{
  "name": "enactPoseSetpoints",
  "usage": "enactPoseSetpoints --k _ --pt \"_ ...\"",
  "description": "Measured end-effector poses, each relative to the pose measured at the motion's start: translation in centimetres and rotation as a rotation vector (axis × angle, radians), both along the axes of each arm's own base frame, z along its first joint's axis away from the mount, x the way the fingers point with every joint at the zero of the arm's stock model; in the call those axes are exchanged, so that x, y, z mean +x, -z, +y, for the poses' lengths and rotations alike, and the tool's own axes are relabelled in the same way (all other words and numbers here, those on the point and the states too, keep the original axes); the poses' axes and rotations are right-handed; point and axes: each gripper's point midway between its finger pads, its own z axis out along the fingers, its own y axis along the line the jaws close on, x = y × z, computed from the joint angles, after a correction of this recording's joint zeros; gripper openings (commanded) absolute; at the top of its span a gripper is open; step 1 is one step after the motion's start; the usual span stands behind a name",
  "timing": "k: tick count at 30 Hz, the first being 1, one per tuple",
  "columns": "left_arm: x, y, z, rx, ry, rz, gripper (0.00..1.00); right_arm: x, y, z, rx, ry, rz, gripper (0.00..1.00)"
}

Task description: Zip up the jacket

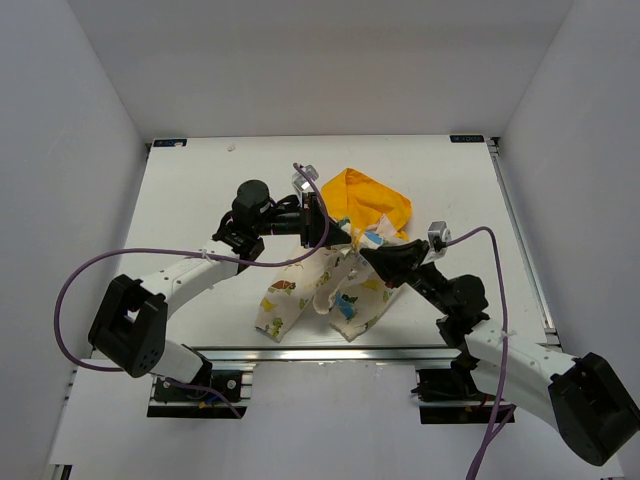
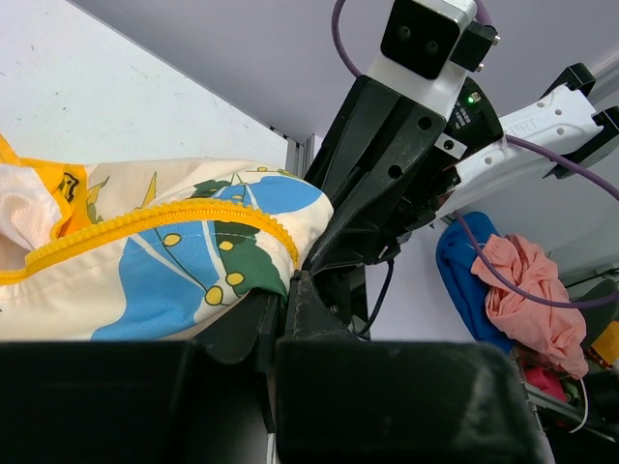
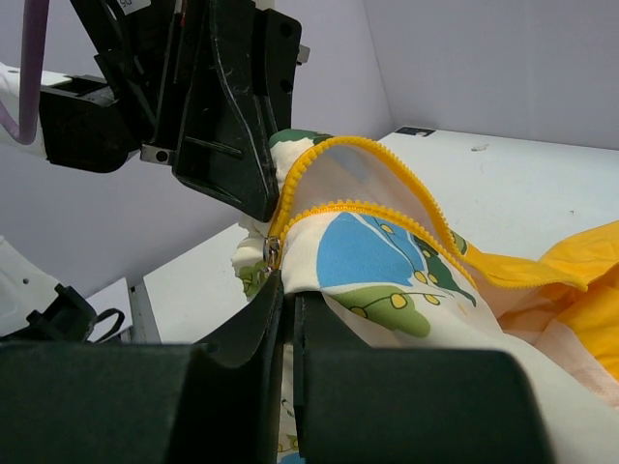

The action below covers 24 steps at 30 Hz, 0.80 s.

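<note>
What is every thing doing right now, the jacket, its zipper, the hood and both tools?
Jacket: crumpled, held by both tools.
Zipper: open, its two rows of teeth apart.
Hood: lying crumpled.
Left tool: shut on the jacket.
Right tool: shut on the jacket.

2 arms [image 1: 185, 272]: white links, black joints, black jaws, purple cables [image 1: 58, 305].

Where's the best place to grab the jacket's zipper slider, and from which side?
Pinch the metal slider itself, where the jacket's yellow tooth rows meet, probably from that joined end: past it the rows splay apart.
</note>
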Motion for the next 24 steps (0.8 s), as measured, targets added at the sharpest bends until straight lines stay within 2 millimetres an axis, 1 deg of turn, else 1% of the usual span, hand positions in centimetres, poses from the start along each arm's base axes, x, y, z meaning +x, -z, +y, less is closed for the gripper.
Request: enactPoseSetpoints --k 13,21,24 --pt "0.03 -0.25 -0.04 -0.009 -0.001 -0.005 0.05 0.39 -0.17 0.33 0.033 -0.009 0.020 0.00" --pt "0.60 0.20 -0.15 0.005 -0.036 -0.011 0.05 0.82 0.00 0.22 0.051 0.001 0.055 0.00" --pt "0.88 0.67 -0.23 0.021 -0.056 -0.014 0.05 0.92 -0.08 0.13 0.059 0.007 0.061 0.00"
